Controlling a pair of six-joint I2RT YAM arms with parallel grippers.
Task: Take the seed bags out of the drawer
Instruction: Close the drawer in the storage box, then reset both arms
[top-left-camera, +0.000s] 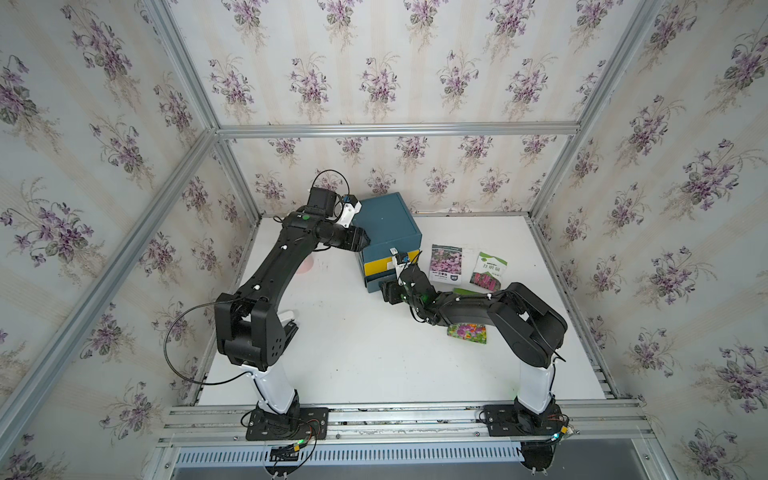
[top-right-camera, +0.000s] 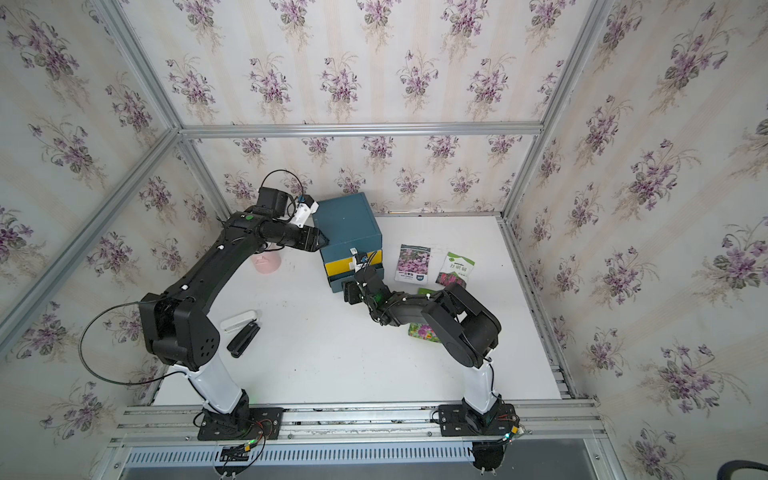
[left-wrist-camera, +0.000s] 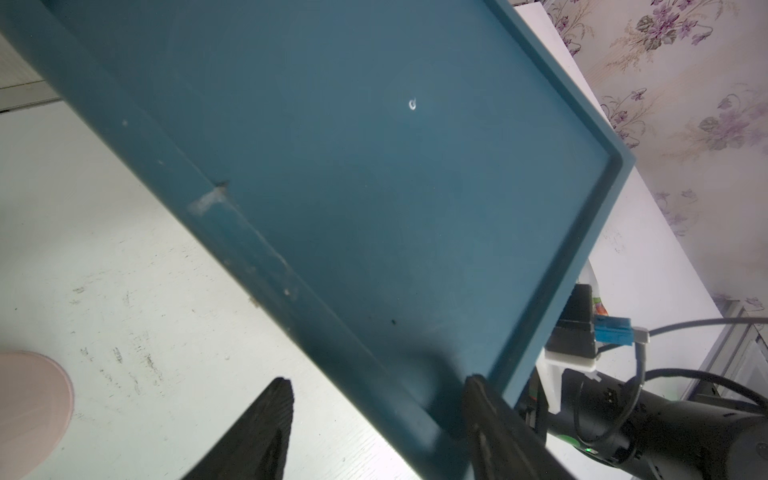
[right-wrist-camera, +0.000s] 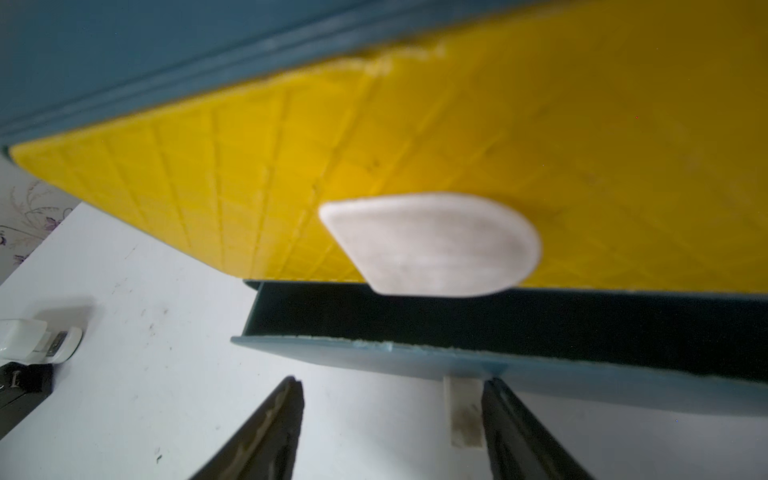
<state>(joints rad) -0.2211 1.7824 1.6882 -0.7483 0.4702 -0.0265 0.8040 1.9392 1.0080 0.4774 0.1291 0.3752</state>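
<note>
left gripper (left-wrist-camera: 376, 386): fingers spread, straddling top rim of blue plastic drawer cabinet (top-left-camera: 386, 224). right gripper (right-wrist-camera: 390, 384): fingers released, just before slightly open lower blue drawer (right-wrist-camera: 582, 374). On white table (top-left-camera: 353, 357), right of cabinet: glossy pink-purple seed bag (top-left-camera: 446, 264), white-green seed bag (top-left-camera: 490, 270), green-yellow seed bag (top-left-camera: 467, 332) partly under right arm (top-left-camera: 478, 307).

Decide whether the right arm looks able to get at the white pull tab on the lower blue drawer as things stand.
Probably yes: the right gripper hangs just in front of the lower blue drawer, its fingers apart with the white pull tab between them, and nothing stands in the way.
</note>
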